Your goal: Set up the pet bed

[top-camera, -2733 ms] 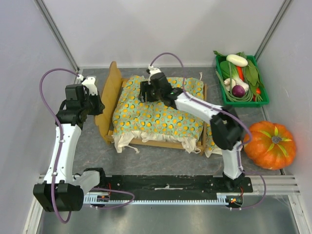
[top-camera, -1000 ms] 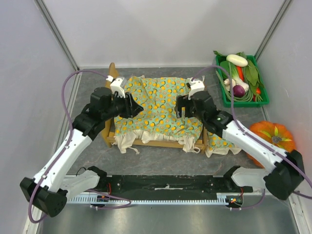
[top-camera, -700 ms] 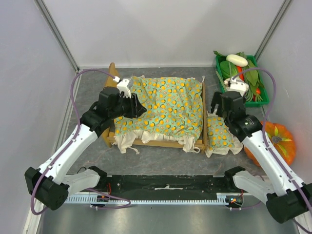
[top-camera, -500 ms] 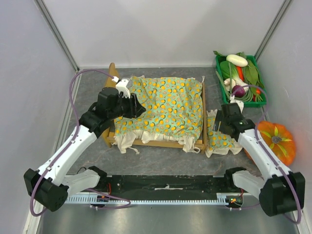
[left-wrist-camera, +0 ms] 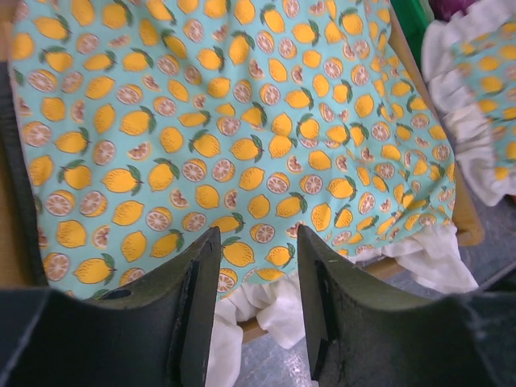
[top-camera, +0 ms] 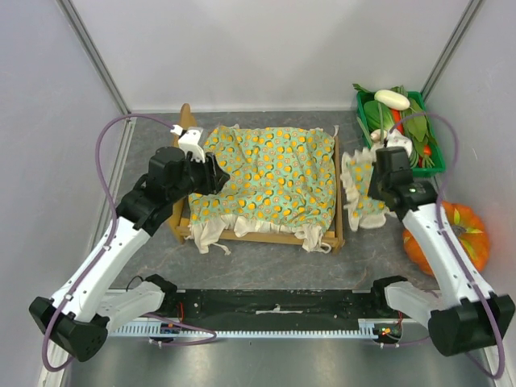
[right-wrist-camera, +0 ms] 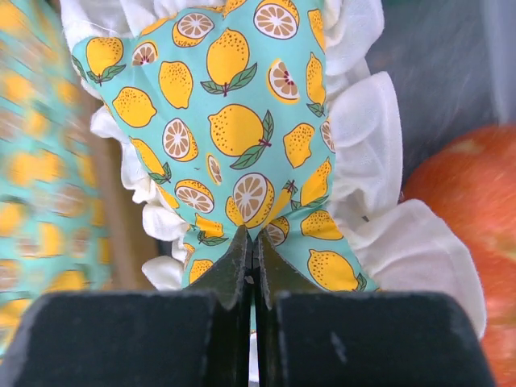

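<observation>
Grey worktop [top-camera: 145, 242] inside a white-panelled enclosure, viewed from above. Item one: pet bed [top-camera: 338, 218], a light-wood frame lying centre-left on the worktop, with its tall headboard [top-camera: 177, 219] at the left end and a low footboard at the right. Item two: ruffled blanket [top-camera: 270, 177] [left-wrist-camera: 242, 121], green with a lemon and orange-slice print and a white frill, spread over the bed from headboard to footboard; the frill hangs over the near rail. Item three: ruffled pillow [top-camera: 363, 181] [right-wrist-camera: 234, 121], same print, just outside the footboard, on the bed's right. Right end effector [top-camera: 374, 179] [right-wrist-camera: 251, 238]: fingers pressed together on the pillow's printed face, pinching the fabric. Whether the pillow rests on the worktop cannot be told. Left end effector [top-camera: 216, 173] [left-wrist-camera: 258, 242]: fingers apart with nothing between them, poised over the blanket at the headboard end; in the wrist view the tips frame the blanket's printed edge and white frill. Item four: green crate [top-camera: 360, 121] at the far right corner, holding leafy greens and a white vegetable [top-camera: 392, 99]. Item five: orange pumpkin [top-camera: 468, 234] [right-wrist-camera: 459, 193] on the worktop by the right wall, nearer than the crate, partly behind the right arm.
</observation>
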### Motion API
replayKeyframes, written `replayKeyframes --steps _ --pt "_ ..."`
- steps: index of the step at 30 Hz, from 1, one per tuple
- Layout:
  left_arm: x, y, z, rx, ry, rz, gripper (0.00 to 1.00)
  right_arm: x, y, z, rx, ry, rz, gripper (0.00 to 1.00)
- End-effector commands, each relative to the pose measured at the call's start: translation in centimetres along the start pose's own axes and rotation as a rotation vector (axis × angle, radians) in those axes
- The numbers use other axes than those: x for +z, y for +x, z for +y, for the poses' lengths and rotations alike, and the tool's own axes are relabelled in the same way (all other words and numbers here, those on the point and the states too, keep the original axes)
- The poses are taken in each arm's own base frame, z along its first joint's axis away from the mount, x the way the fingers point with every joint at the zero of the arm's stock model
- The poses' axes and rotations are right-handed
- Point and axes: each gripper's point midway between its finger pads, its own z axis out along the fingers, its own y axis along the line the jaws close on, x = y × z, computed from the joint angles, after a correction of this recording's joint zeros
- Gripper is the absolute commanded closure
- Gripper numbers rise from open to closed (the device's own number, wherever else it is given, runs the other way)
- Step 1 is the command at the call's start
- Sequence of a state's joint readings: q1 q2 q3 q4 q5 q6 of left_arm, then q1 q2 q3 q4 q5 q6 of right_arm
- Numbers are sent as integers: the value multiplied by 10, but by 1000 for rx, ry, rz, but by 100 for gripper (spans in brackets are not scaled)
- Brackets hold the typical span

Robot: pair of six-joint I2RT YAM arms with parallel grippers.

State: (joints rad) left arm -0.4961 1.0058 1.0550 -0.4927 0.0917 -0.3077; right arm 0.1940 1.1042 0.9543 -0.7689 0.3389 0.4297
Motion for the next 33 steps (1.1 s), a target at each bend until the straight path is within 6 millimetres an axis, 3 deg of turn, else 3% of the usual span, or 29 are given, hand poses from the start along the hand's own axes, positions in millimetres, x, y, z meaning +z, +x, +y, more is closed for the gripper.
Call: replayKeyframes --steps 1,5,7,8,9,10,11,12,13,14,15,16,17,18,19,20,22,23,24,26,29,30,33 --pt "-29 -46 10 52 -102 -154 50 -70 -80 1 43 -95 -252 100" --pt "-55 -65 36 -4 -266 -267 44 -101 -111 53 110 -366 -297 100" --pt "-71 -71 46 -26 -330 -318 39 -113 -124 93 164 -498 -316 100" --pt "-74 -72 49 -38 -346 -332 36 -123 -120 122 139 -567 -311 100" --pt "-78 -72 51 -40 -359 -339 34 -115 -117 144 165 -569 -274 100" --pt "-82 -72 56 -45 -387 -341 32 -123 -129 160 182 -576 -306 100" --pt "-85 -74 56 -46 -397 -346 31 -133 -119 191 166 -626 -278 100" --pt "-87 -74 58 -47 -407 -344 30 -121 -113 215 171 -634 -233 100" --pt "-89 -71 62 -43 -432 -329 27 -133 -124 238 256 -695 -251 100" --pt "-90 -73 62 -44 -440 -329 24 -146 -114 266 260 -748 -243 100" --pt "-91 -72 65 -42 -455 -321 23 -142 -112 289 287 -763 -246 100" --pt "-94 -73 67 -46 -472 -322 22 -152 -120 301 365 -765 -262 100" --pt "-98 -73 69 -46 -485 -320 21 -147 -102 329 351 -765 -223 100" --pt "-101 -73 70 -49 -495 -324 20 -151 -102 340 376 -759 -231 100" --pt "-105 -74 72 -50 -510 -333 16 -167 -112 353 417 -783 -250 100" --pt "-109 -76 73 -51 -516 -342 13 -160 -96 375 409 -755 -237 100" --pt "-115 -78 74 -50 -524 -354 8 -173 -100 397 456 -772 -242 100" --pt "-118 -80 74 -48 -525 -361 7 -162 -83 418 458 -761 -208 100" --pt "-120 -79 74 -45 -525 -362 7 -172 -90 427 484 -781 -200 100" --pt "-125 -80 75 -42 -535 -371 7 -159 -70 452 514 -768 -132 100" --pt "-131 -79 78 -39 -551 -379 3 -147 -50 466 542 -734 -70 100" --pt "-134 -79 79 -39 -560 -381 3 -140 -49 462 603 -689 -95 100" --pt "-137 -78 81 -33 -568 -385 2 -144 -46 460 651 -663 -160 100"
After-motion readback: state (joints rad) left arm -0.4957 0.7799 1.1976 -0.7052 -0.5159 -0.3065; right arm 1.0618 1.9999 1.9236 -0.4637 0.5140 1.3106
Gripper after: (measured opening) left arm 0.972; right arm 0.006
